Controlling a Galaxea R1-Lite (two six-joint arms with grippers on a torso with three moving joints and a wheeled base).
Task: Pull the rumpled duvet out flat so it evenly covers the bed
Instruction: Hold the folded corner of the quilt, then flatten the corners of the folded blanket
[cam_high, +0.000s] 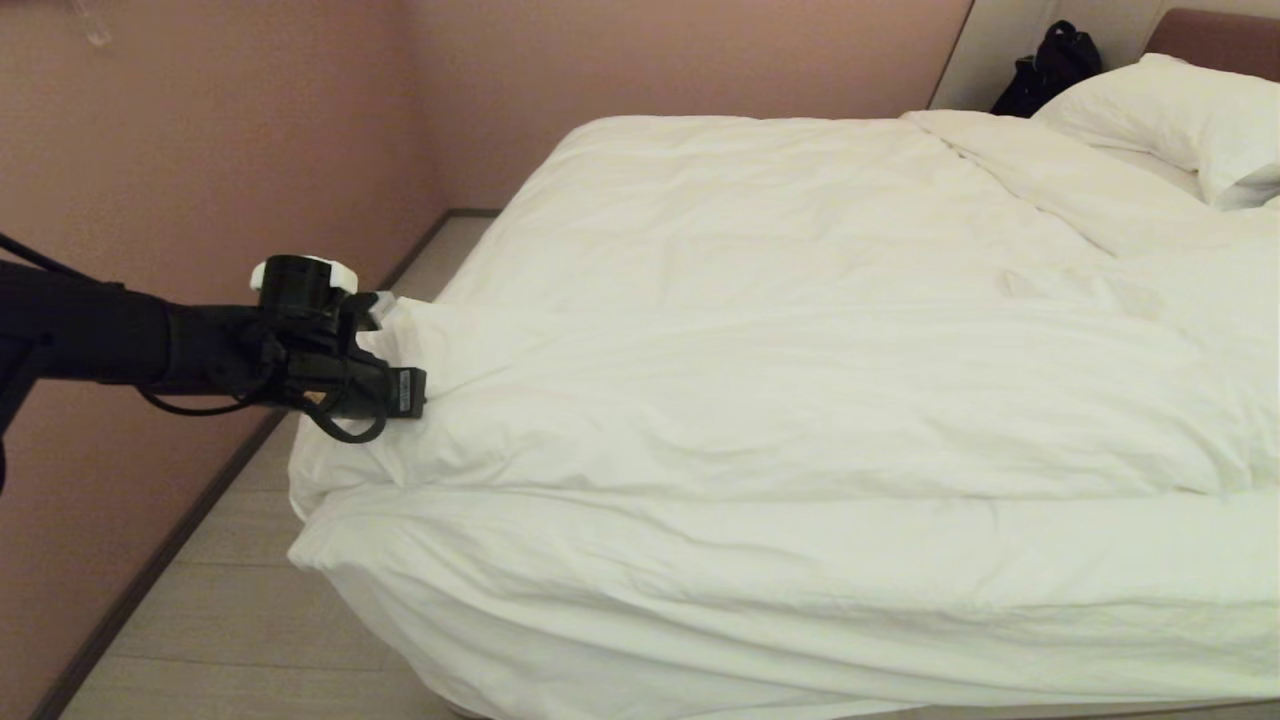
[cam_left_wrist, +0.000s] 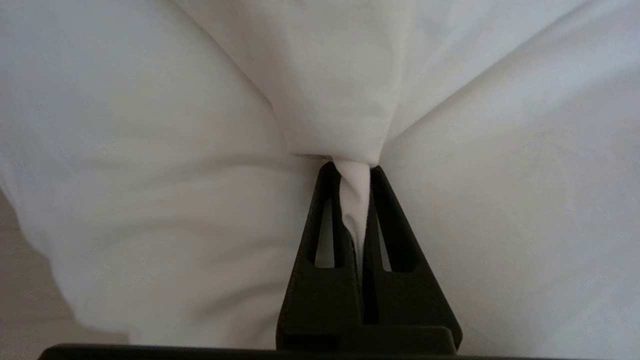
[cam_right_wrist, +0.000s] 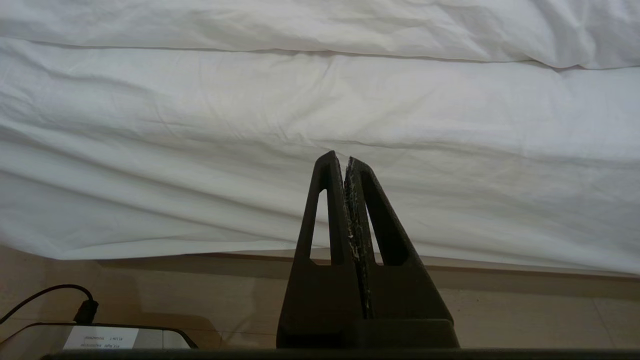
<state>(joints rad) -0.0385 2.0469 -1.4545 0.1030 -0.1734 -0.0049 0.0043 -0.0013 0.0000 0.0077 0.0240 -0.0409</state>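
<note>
The puffy white duvet (cam_high: 800, 300) lies creased over the bed (cam_high: 700, 620), and its near edge forms a fold along the bed's near side. My left gripper (cam_high: 425, 392) reaches in from the left at the duvet's near left corner. In the left wrist view the left gripper (cam_left_wrist: 354, 172) is shut on a twisted pinch of the duvet (cam_left_wrist: 150, 175), and the fabric fans out from the fingertips. My right gripper (cam_right_wrist: 340, 160) hangs low, facing the bed's white side (cam_right_wrist: 200, 150). It is shut with nothing between its fingers.
White pillows (cam_high: 1180, 120) lie at the brownish headboard (cam_high: 1220, 40), with a black bag (cam_high: 1050, 65) beside them. A pink wall runs along the bed's left, leaving a narrow strip of floor (cam_high: 250, 600). A cable and the robot's base (cam_right_wrist: 100, 337) show by the right gripper.
</note>
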